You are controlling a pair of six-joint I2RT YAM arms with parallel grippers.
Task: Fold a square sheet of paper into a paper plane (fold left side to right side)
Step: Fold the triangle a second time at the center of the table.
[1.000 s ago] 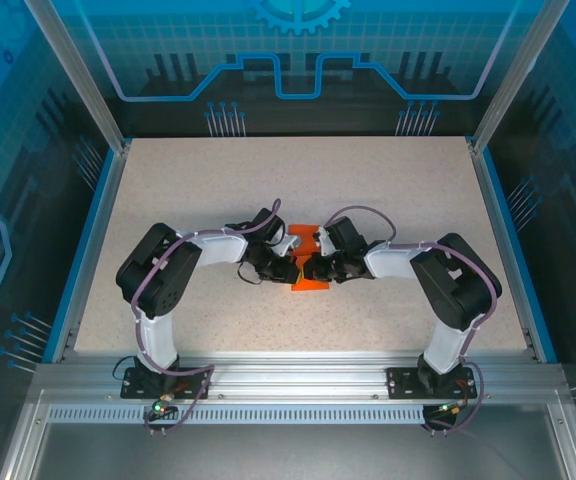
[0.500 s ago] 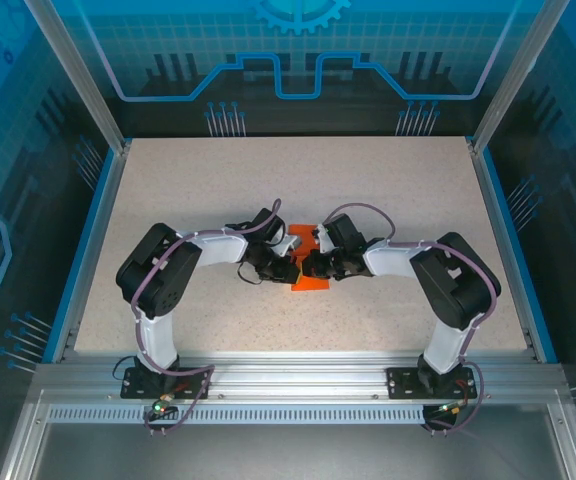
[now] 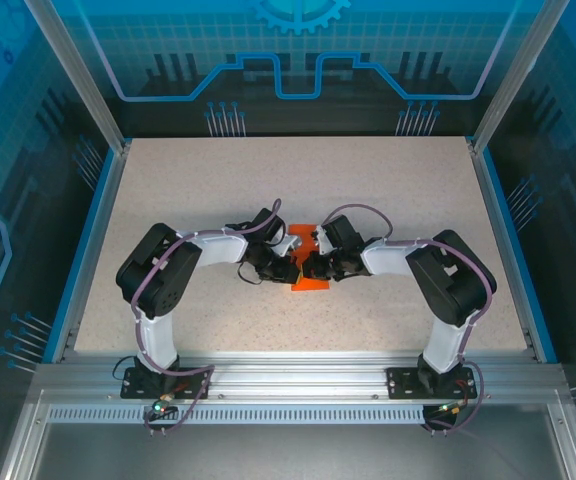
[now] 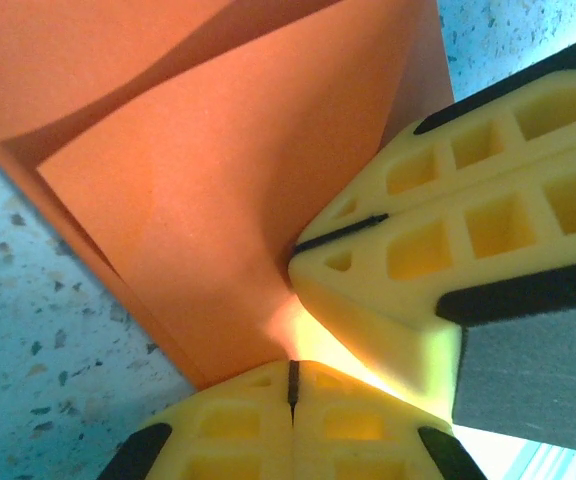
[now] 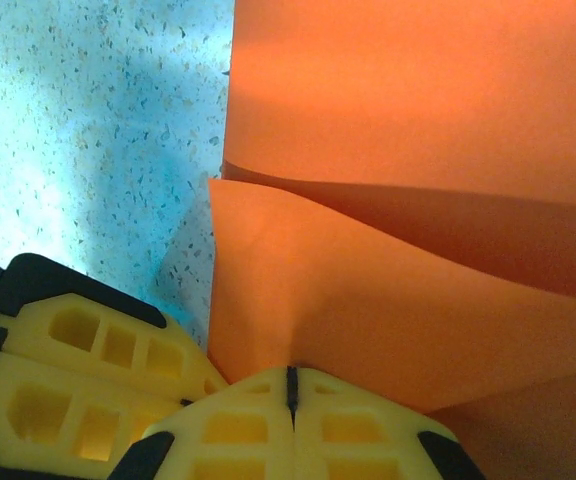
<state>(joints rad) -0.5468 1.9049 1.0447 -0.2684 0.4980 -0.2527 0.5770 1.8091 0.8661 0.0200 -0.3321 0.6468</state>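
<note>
My left arm [image 3: 158,272] reaches in from the left side of the counter [image 3: 168,180] toward its middle. My left gripper [image 4: 293,375] is pressed together there, its yellow fingers closed to a thin seam. They pinch the near edge of the square sheet of paper [image 4: 218,190], which narrows into a pucker right at the seam.

The bright orange sheet lies mid-counter between my two wrists and is partly hidden under them from above. It is no longer flat. One layer lifts off another, with a shadowed fold line running across it, and the upper flap rises toward my fingers.

Just right of my left gripper, tip to tip and touching or nearly so, is my right gripper [image 5: 290,385]. It is also pressed together, nipping the same edge of the sheet. In the right wrist view a small crease in the paper runs straight down into the seam. Speckled counter shows to the left of the sheet there. My right arm [image 3: 450,278] bends in from the right side.
</note>
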